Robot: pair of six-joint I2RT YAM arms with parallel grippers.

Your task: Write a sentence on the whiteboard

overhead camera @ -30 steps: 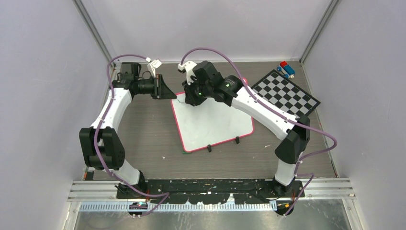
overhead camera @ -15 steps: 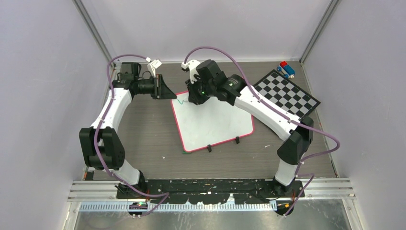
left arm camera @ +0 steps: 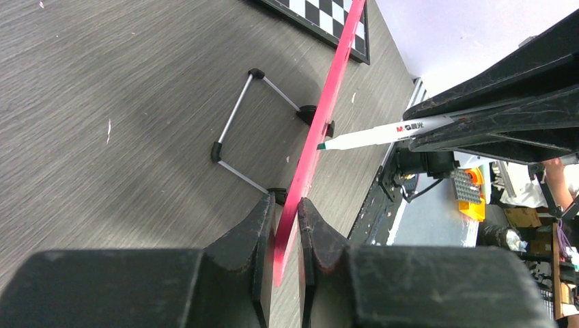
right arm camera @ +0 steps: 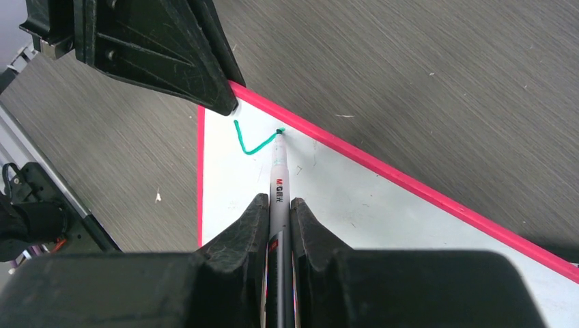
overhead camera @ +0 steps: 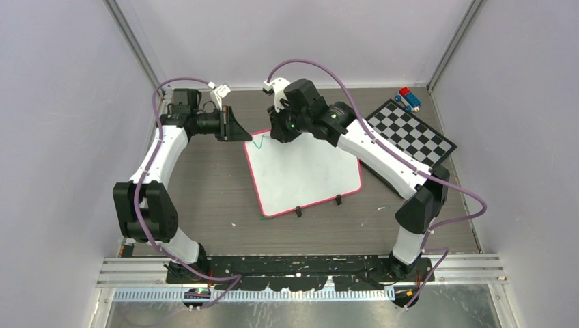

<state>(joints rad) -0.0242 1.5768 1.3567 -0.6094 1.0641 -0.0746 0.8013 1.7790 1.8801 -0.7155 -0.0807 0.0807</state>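
Whiteboard (overhead camera: 307, 179) corner under left claw (overhead camera: 244, 135)

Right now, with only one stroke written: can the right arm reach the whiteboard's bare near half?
Probably yes: nothing lies on the whiteboard, and the left gripper only clamps its far corner.

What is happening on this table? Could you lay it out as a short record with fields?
Board: white rectangular whiteboard with a pink-red rim, on the dark wood-grain table
Left gripper: left gripper clamped on the board's rim at its far-left corner
Right gripper: right gripper shut on a white marker pen with a green tip
Pen tip: at the stroke's end, by the far rim
Writing: one short hooked green stroke; no full word yet
Nearby: black-and-white checkered board, to the right
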